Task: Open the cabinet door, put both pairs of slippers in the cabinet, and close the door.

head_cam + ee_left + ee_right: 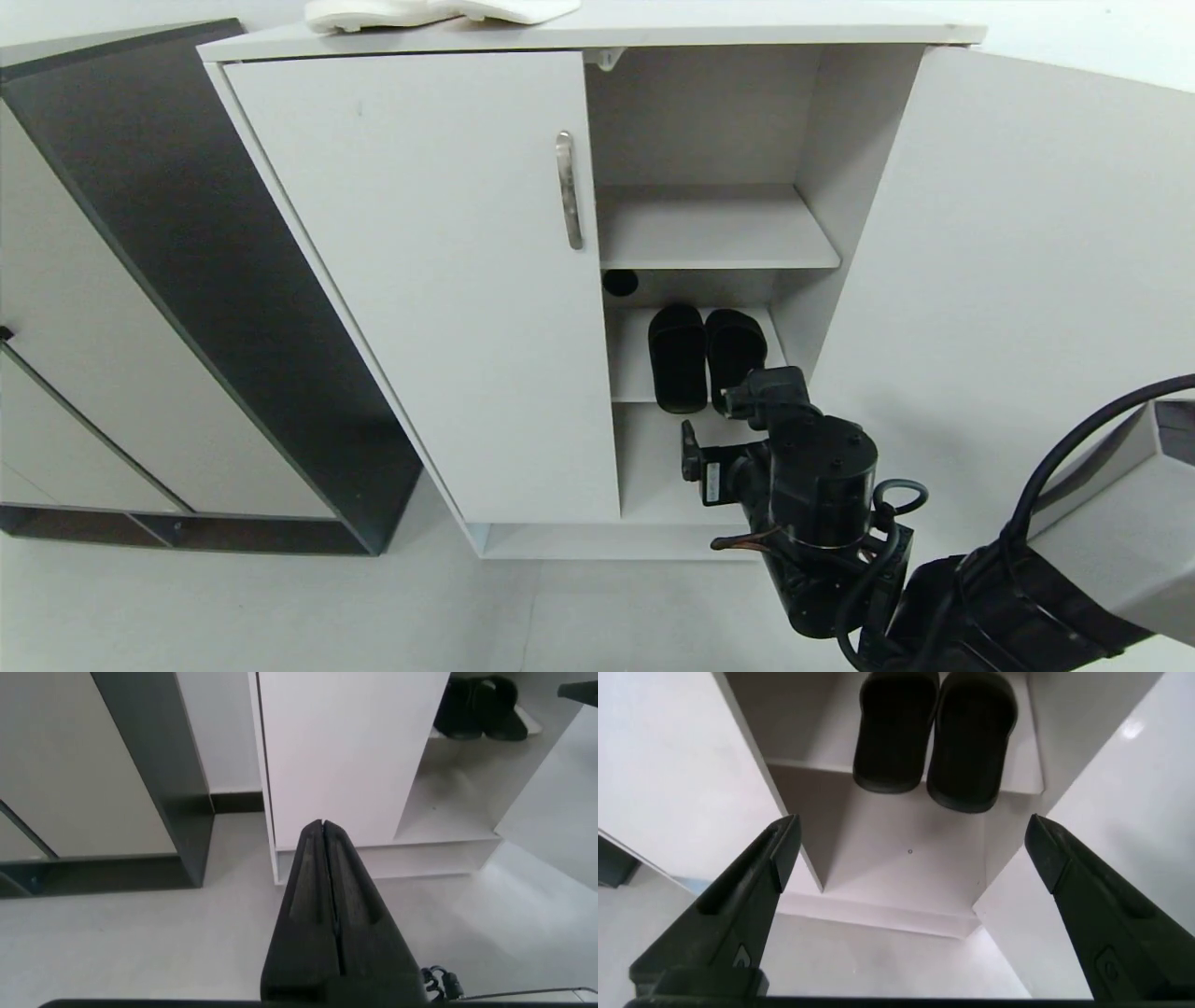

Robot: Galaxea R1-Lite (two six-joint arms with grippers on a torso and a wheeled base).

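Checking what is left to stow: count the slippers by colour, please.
Black slippers: 2, side by side on a shelf inside the cabinet.
White slippers: 2 as far as can be seen, lying on the cabinet's top and cut off by the picture's edge.
Total: 4.

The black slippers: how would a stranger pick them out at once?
Find the white cabinet, right door open. Inside, the black slippers lie side by side on the middle shelf. Unlike the white things on top, they are black.
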